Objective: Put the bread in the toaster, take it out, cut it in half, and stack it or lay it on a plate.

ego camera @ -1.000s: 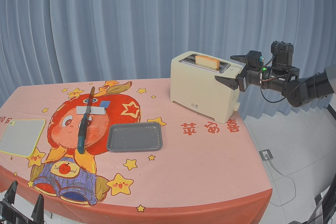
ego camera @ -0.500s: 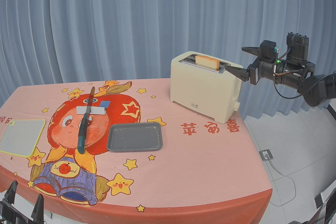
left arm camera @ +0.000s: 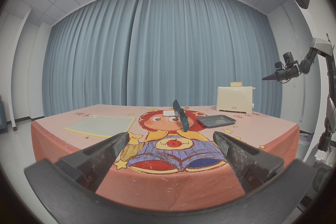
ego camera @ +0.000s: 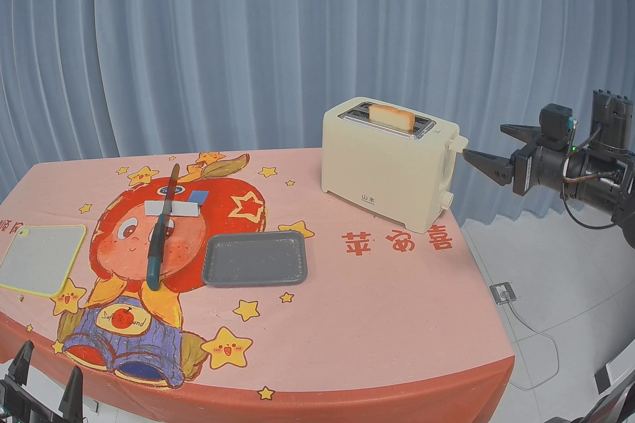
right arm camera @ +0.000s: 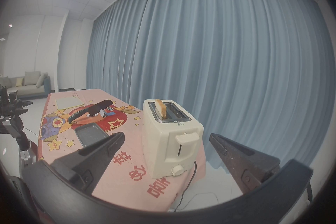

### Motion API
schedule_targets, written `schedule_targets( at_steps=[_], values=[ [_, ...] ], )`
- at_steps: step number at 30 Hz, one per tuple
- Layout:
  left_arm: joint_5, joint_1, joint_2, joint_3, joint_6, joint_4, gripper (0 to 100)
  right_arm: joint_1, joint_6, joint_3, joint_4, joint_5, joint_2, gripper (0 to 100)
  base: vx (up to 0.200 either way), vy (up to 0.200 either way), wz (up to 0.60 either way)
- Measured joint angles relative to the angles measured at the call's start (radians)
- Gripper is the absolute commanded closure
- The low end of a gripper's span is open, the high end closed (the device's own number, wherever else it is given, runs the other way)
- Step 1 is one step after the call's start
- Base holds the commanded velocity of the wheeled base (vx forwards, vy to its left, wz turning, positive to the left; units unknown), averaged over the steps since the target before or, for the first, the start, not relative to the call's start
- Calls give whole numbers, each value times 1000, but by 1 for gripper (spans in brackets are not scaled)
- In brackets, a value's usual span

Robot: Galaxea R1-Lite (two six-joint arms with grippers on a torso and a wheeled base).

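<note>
A slice of bread [ego camera: 391,115] stands up out of the near slot of the cream toaster [ego camera: 380,170] at the table's back right; its side lever [ego camera: 456,143] is up. My right gripper [ego camera: 485,141] hovers open just right of the toaster, beyond the table edge, level with the lever [right arm camera: 187,138] and holding nothing. From the right wrist, the bread [right arm camera: 160,108] and toaster [right arm camera: 164,151] lie straight ahead between the open fingers. A grey plate [ego camera: 254,258] sits mid-table. My left gripper [ego camera: 43,378] is low in front of the table's near left corner, open and holding nothing [left arm camera: 169,137].
A teal-handled knife [ego camera: 161,226] rests on a small white block [ego camera: 182,208] left of the plate. A pale cutting board [ego camera: 40,259] lies at the left edge. The toaster's cord hangs off the right side toward a floor socket [ego camera: 504,293].
My right gripper has drawn back from the toaster's lever side: first up, then right and down, ending clear of the table. Bread, toaster and left arm have not moved.
</note>
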Motion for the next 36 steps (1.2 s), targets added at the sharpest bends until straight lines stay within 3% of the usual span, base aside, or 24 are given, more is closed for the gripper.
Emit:
schedule_targets(
  at_steps=[7,8,13,17,21,36],
  values=[
    [0,0,0,0,0,0,0,1,46,81,-34,-26,-44,0,0,0,0],
    [0,1,0,0,0,0,0,1,59,88,-54,-26,-48,100,0,0,0],
    [0,1,0,0,0,0,0,1,134,118,-164,-40,-53,100,0,0,0],
    [0,1,0,0,0,0,0,1,200,151,-179,-54,-57,100,0,0,0],
    [0,1,0,0,0,0,0,-1,236,202,-183,-56,-74,100,0,0,0],
    [0,1,0,0,1,-3,0,-18,252,287,-265,-52,-79,100,0,0,0]
  ],
)
